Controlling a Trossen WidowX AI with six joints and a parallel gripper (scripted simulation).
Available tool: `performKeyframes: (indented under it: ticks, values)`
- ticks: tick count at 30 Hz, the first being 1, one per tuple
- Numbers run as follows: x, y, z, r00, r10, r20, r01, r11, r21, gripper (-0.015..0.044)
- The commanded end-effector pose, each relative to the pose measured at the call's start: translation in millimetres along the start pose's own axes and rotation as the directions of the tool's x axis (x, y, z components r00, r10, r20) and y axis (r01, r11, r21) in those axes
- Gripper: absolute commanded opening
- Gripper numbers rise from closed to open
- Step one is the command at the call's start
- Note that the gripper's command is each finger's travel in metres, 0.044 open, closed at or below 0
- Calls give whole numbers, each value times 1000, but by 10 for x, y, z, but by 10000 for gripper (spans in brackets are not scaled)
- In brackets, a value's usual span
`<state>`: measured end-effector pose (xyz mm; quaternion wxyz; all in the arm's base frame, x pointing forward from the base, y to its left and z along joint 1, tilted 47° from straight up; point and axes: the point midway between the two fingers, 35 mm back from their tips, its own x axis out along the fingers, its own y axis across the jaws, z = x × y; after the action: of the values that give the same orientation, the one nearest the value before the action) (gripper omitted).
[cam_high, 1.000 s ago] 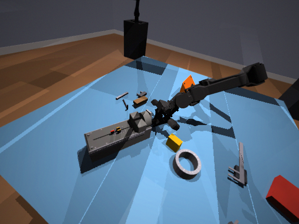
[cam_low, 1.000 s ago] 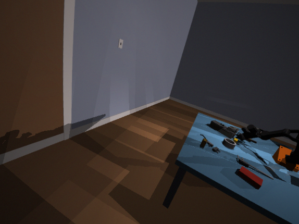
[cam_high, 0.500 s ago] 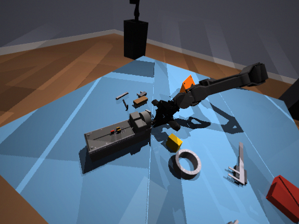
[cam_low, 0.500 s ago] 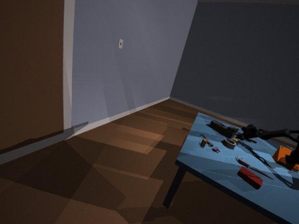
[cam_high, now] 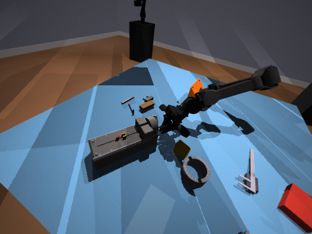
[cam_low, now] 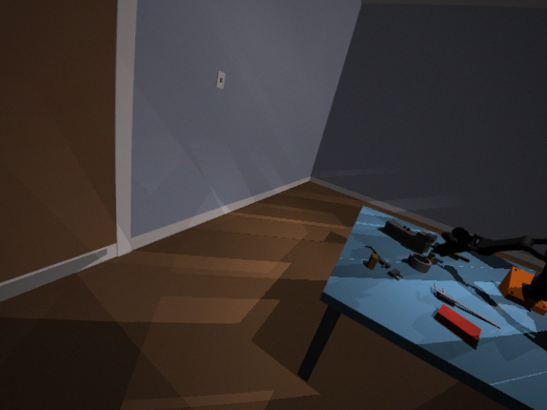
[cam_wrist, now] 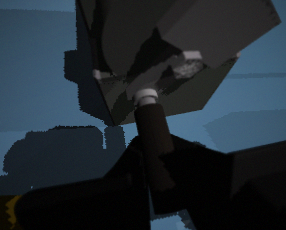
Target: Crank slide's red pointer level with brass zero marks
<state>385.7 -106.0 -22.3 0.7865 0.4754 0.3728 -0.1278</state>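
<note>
The grey machine (cam_high: 108,147) (cam_low: 405,236) lies on the blue table, its blocky housing (cam_high: 145,125) (cam_wrist: 215,35) facing my arm. The slide's red pointer (cam_high: 117,137) is beside the slot, a little left of the two brass zero marks (cam_high: 124,135) in the top view, not level with them. My gripper (cam_high: 162,128) (cam_wrist: 150,139) is shut on the crank's dark brown handle (cam_wrist: 153,122) at the housing end. The handle's pale collar (cam_wrist: 146,94) and the crank arm show above the fingers in the wrist view. The pointer is too small to judge in the exterior view.
A yellow block (cam_high: 182,149) and a grey ring (cam_high: 207,171) (cam_low: 419,267) stand near the gripper. A caliper-like tool (cam_high: 252,166) and a red block (cam_high: 296,207) (cam_low: 457,323) lie farther off. A brown block (cam_high: 147,105) and small parts lie behind the machine. An orange bracket (cam_high: 195,89) stands behind the arm.
</note>
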Motion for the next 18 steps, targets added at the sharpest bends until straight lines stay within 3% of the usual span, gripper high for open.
performKeyframes:
  ticks: [1, 18]
  values:
    - [-45, 72, 41, 1000, 19, 7, -19, 1000, -6, 0]
    - [-110, 109, 99, 1000, 19, 7, -19, 1000, -6, 0]
